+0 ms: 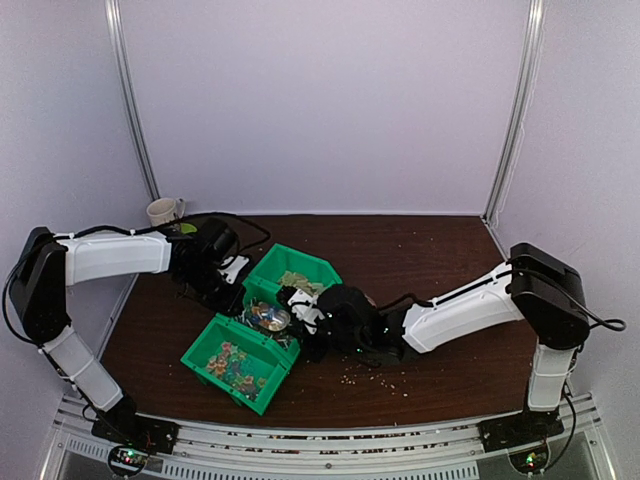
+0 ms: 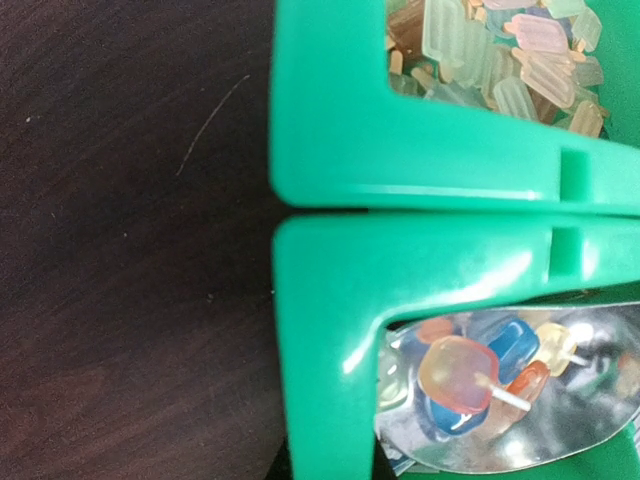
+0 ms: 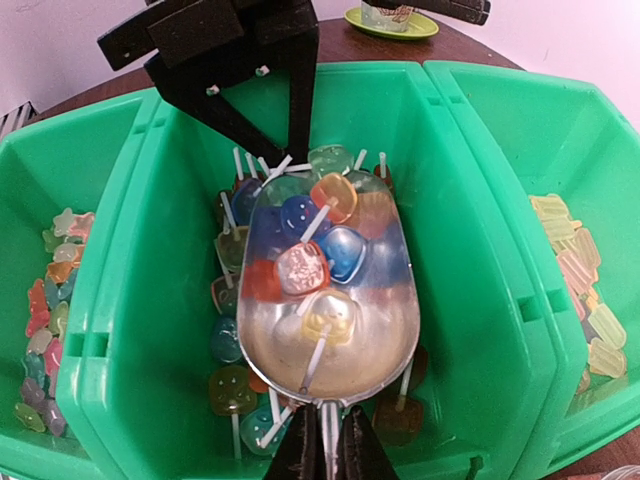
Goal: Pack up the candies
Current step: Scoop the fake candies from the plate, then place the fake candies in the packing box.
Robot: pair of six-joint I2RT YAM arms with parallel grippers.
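The candies point(image 1: 232, 362) are tiny mixed-colour sweets in the near green bin, at the left of the right wrist view point(image 3: 50, 300). My right gripper point(image 3: 328, 440) is shut on the handle of a metal scoop point(image 3: 350, 365), which is seen from above too point(image 1: 268, 318). The scoop lies in the middle green bin point(image 3: 470, 250) and holds several square lollipops point(image 3: 302, 268) on white sticks. My left gripper point(image 3: 288, 158) is at that bin's far wall, its fingers on either side of the wall point(image 2: 330, 330). From above it sits beside the bins point(image 1: 238, 272).
A third green bin point(image 3: 520, 130) on the right holds pale popsicle-shaped sweets point(image 3: 575, 265), also seen by the left wrist point(image 2: 540, 60). A mug point(image 1: 163, 210) stands at the back left corner. Pale crumbs point(image 1: 370, 375) lie on the dark table under my right arm.
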